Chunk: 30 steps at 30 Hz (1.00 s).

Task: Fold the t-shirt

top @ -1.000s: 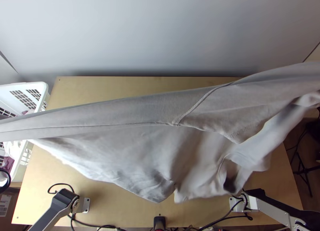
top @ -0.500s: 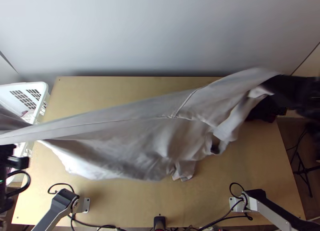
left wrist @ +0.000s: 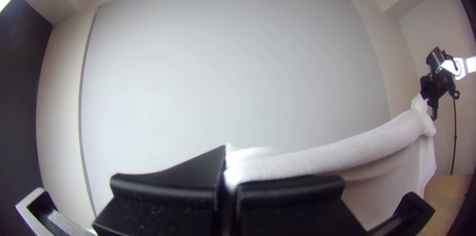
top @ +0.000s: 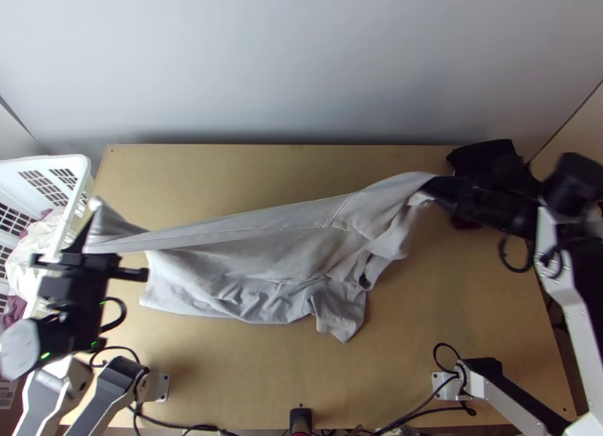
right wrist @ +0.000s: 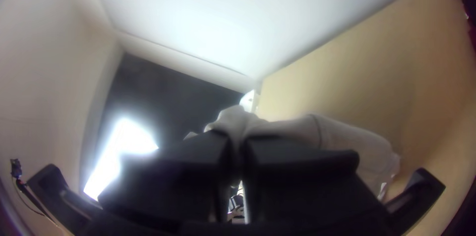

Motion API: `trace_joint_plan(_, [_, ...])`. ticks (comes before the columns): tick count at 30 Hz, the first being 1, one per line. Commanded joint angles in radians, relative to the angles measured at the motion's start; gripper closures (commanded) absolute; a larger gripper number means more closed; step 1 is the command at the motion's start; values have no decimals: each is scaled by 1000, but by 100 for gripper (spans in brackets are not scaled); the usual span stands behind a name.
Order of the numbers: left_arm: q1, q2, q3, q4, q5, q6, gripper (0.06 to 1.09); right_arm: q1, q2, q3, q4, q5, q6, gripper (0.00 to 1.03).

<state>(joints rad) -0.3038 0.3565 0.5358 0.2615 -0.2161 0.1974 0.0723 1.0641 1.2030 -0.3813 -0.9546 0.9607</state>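
The left hand [left wrist: 229, 166], between nine and ten o'clock from the worktop's [top: 249, 376] middle, pinches one end of the grey T-shirt [top: 249, 274]; the right hand [right wrist: 239, 142], at two o'clock, pinches the other. The upper edge is stretched between them, and the rumpled cloth towards six o'clock seems to rest on the worktop. I'd call this early: spread partway, no finished fold visible. Laying it flat, smoothing and all the folding remain.
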Motion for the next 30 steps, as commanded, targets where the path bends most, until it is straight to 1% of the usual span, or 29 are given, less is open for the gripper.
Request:
trace_joint_plan(1, [115, 162, -203, 220, 98, 5, 105, -9, 126, -203, 145, 24, -76, 100])
trace_joint_plan(4, [186, 337, -226, 358, 162, -3, 105, -23, 247, -214, 191, 24, -125, 100])
trace_joint_plan(6, [223, 489, -218, 466, 176, 4, 105, -29, 327, -209, 229, 24, -143, 100])
trace_joint_plan(8, [258, 644, -180, 536, 182, 7, 105, -29, 404, -195, 274, 39, -154, 100])
trace_joint_plan(11, [296, 857, -62, 553, 187, 28, 105, -35, 537, -125, 289, 48, -174, 100])
trace_joint_plan(17, [319, 1162, 182, 564, 187, 168, 105, -39, 706, 43, 289, 59, -177, 100])
trace_joint_plan(23, [316, 1441, 401, 564, 185, 266, 105, -42, 876, 244, 262, 76, -171, 100])
trace_joint_plan(27, [312, 1595, 530, 564, 185, 277, 105, -55, 987, 371, 249, 91, -168, 100])
trace_joint_plan(30, [308, 1678, 619, 562, 184, 238, 105, -63, 1059, 461, 231, 111, -168, 100])
